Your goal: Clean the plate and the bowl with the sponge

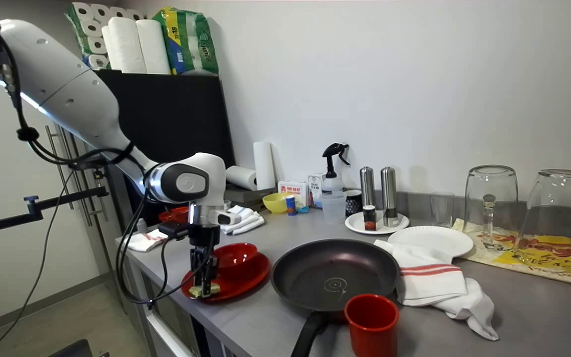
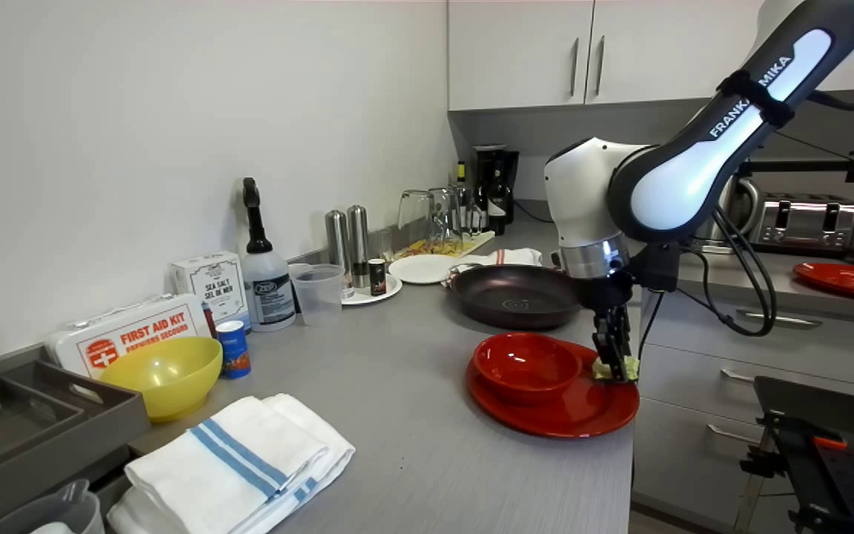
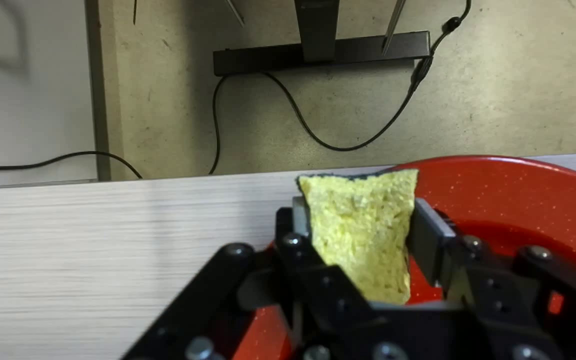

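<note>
A yellow-green sponge point(image 3: 360, 250) with a dark backing edge fills the space between my gripper's fingers point(image 3: 430, 240), squeezed at both sides. My gripper point(image 2: 616, 363) points down at the rim of the red plate point(image 2: 583, 419), on the side by the counter's front edge. In an exterior view the sponge point(image 1: 212, 289) is low over that rim; whether it presses on the plate cannot be made out. The red bowl point(image 2: 527, 371) rests upright on the plate, beside my gripper. In the wrist view the plate point(image 3: 508, 190) shows partly behind the fingers, and the bowl is out of view.
Close to the plate stands a black frying pan point(image 1: 335, 272), with a red mug point(image 1: 372, 322) by its handle. A white cloth point(image 1: 429, 277) lies past the pan. Folded towels point(image 2: 249, 460) and a yellow bowl point(image 2: 167, 371) are farther along the counter. The counter edge drops to the floor point(image 3: 268, 120).
</note>
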Robot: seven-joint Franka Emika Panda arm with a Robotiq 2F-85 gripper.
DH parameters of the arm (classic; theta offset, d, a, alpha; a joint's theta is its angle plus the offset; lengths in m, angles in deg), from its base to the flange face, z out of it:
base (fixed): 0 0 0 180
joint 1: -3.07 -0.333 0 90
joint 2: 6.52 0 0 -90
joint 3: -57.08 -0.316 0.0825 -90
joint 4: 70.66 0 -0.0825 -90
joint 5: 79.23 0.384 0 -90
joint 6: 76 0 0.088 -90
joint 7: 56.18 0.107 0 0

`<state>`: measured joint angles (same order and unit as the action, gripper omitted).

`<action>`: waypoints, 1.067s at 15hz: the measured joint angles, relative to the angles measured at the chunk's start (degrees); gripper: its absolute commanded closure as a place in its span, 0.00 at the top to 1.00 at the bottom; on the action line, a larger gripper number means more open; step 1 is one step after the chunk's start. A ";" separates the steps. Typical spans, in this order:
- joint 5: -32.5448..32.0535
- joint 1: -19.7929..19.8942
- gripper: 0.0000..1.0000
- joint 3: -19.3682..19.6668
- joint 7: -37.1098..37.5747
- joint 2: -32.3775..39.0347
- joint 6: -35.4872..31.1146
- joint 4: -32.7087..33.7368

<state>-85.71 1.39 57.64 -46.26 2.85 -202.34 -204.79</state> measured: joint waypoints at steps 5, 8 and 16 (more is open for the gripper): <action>-1.57 -0.03 0.25 0.49 2.87 1.70 -4.32 0.73; -3.10 -0.10 0.25 0.59 4.65 2.59 -5.68 1.51; -5.20 -0.66 0.25 0.70 7.12 3.72 -6.67 2.94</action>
<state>-90.92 0.74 58.34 -39.15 6.57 -209.01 -201.85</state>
